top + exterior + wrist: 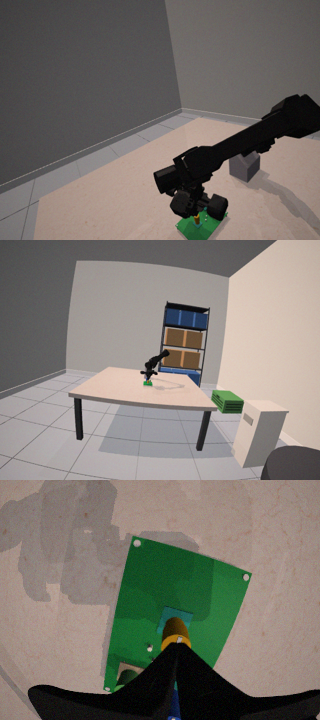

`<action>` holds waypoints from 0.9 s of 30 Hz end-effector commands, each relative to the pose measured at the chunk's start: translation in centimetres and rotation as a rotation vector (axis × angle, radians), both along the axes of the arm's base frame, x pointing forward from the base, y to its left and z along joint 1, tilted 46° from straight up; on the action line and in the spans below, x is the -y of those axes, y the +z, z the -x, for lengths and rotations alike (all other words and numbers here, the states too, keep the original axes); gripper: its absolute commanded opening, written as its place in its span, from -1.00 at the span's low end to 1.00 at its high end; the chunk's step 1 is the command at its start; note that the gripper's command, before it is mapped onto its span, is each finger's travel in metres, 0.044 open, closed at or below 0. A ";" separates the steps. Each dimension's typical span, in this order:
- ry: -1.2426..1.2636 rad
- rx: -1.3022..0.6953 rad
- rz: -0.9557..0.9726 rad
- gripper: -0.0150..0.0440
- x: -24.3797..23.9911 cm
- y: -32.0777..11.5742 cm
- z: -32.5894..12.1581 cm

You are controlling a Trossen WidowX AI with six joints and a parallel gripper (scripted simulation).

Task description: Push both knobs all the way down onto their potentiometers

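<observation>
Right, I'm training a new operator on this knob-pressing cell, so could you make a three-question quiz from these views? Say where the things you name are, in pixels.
1. True or false: the gripper (196, 213) (148, 379) (176, 648) is shut with nothing between its fingers.
2. Multiple choice: which knob is at the fingertips in the wrist view? A) the blue knob (174, 707) B) the orange knob (175, 634) C) the green knob (126, 681)
3. Fill in the blank: the orange knob stands over a ____-coloured square part on the circuit board (187, 227) (145, 384) (165, 572).

Key: 1 true; 2 B; 3 teal.
</observation>
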State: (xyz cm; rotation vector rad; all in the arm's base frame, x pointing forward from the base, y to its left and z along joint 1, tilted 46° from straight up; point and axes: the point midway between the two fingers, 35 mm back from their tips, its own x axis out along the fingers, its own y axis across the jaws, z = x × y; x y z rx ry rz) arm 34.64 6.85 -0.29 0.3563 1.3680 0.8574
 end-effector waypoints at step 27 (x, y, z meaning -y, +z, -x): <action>0.031 0.006 -0.005 -0.49 -0.2 0.2 -0.2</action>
